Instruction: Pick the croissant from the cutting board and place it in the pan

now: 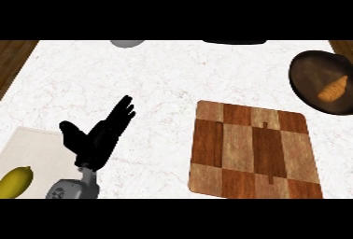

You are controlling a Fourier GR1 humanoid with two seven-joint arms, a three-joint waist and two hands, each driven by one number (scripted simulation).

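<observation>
**Croissant in pan, board bare — wrap-up only**

Left to right. Lemon [15,181] sits on a pale mat [34,144] at the lower left edge; not my job, leave it. My left hand [96,135] is just right of it, over the counter [172,79]: fingers straight and spread, thumb out, holding nothing, touching nothing I can see. Board [251,151] next, nothing on it. Pan [324,81] far right, croissant [334,88] lying inside it. My right hand isn't in view, so I can't tell its state. My read: placement is done. Best move now is none near the pan. Keep the left hand parked, avoid sweeping across the board.
</observation>
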